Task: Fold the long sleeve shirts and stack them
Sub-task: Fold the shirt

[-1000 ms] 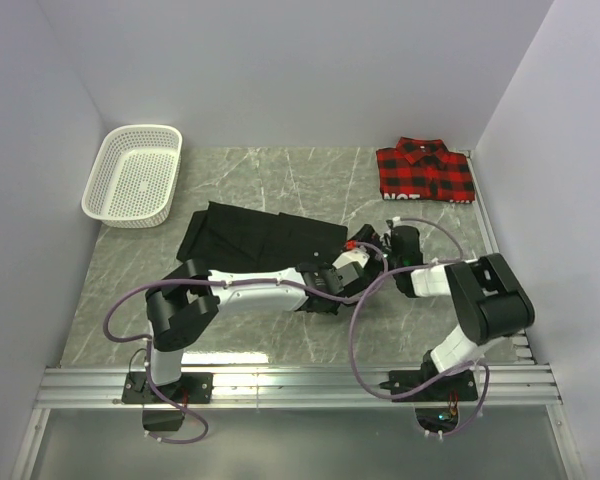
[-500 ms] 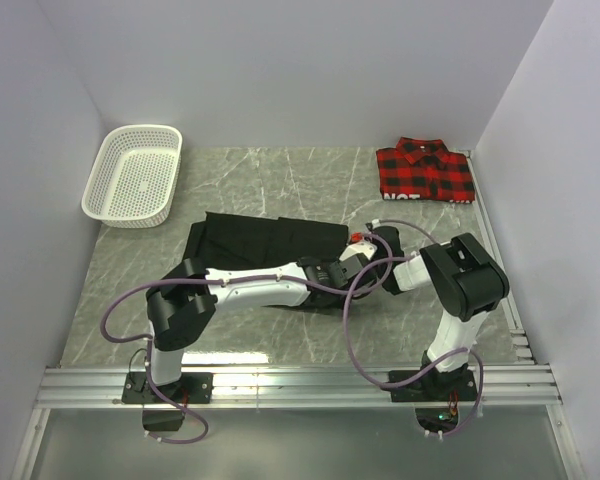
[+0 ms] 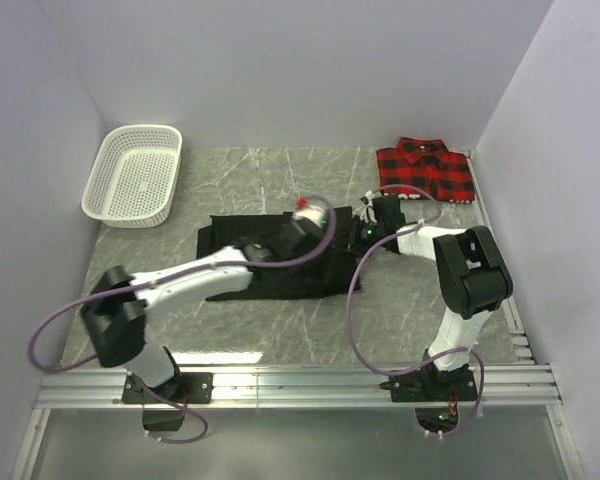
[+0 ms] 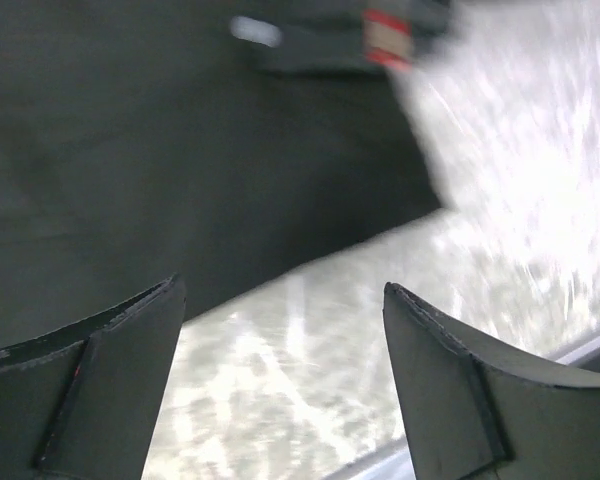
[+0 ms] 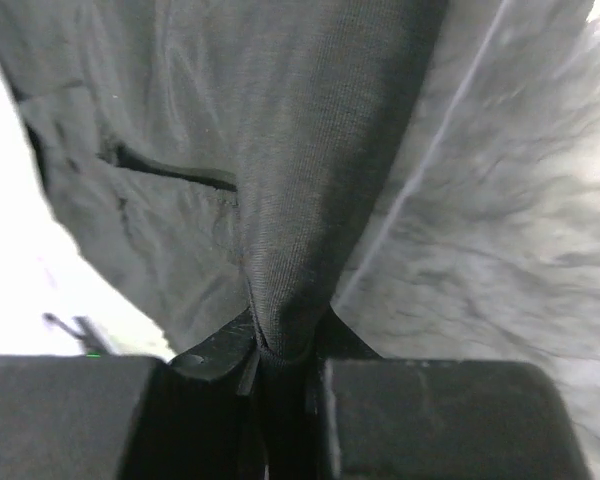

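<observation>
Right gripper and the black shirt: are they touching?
Touching. The right wrist view shows the right gripper closed on a pinched fold of the black shirt, with no gap between them.

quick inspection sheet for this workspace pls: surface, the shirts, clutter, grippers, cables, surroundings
surface: grey marbled table, no spills seen
job's things: black shirt spread mid-table, not yet folded; red-and-black plaid shirt folded at the far right corner; not stacked
clutter: white mesh basket at the far left, nothing seen inside
grippers: left gripper open above the black shirt's edge, holding nothing; right gripper shut on a fold of the black shirt
cables: purple cables loop off both arms
surroundings: plain pale walls on three sides, metal rail at the near edge
</observation>
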